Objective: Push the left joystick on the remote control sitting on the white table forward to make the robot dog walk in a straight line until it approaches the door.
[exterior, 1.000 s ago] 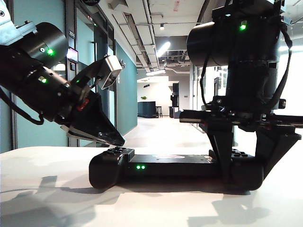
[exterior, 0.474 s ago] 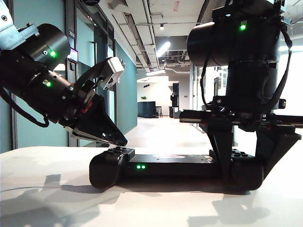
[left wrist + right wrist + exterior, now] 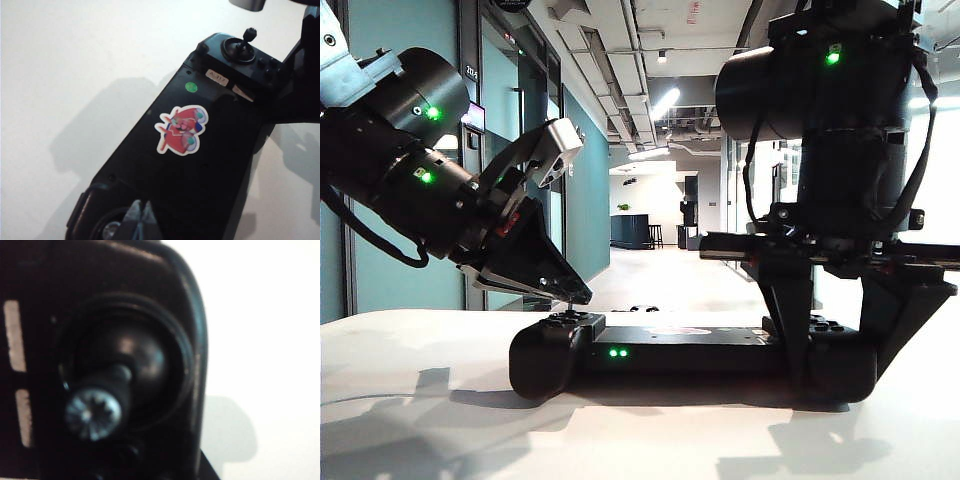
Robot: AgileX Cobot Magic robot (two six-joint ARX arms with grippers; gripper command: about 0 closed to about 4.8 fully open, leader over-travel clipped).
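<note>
Since a second ago, our left arm has shifted only a little, so the left gripper (image 3: 575,292) still sits at the same height over the near lobe of the remote control (image 3: 690,350), and a small dark shape, perhaps the robot dog (image 3: 642,309), has come into sight on the floor beyond the controller's flat bar; it is too small for us to be sure.

We see the white table (image 3: 410,400) carrying the remote control across the middle of the exterior view, its two green LEDs (image 3: 617,352) facing the camera. Our right gripper (image 3: 835,330) straddles the far lobe, its fingers on either side and apparently pinching the remote control to steady it. Our left gripper's fingertips (image 3: 140,220) are pressed together into a single point.

The left joystick (image 3: 563,313) lies just under that point in the exterior view; whether tip and knob touch, we cannot tell. The left wrist view shows the fingertips over the lobe and much of the controller's top.

The risk, as we judge it, is the tip sliding off the small rounded knob, or pushing off-axis, which would veer the dog from a straight line. A hard push could also shift the controller if the right grip is loose.
</note>
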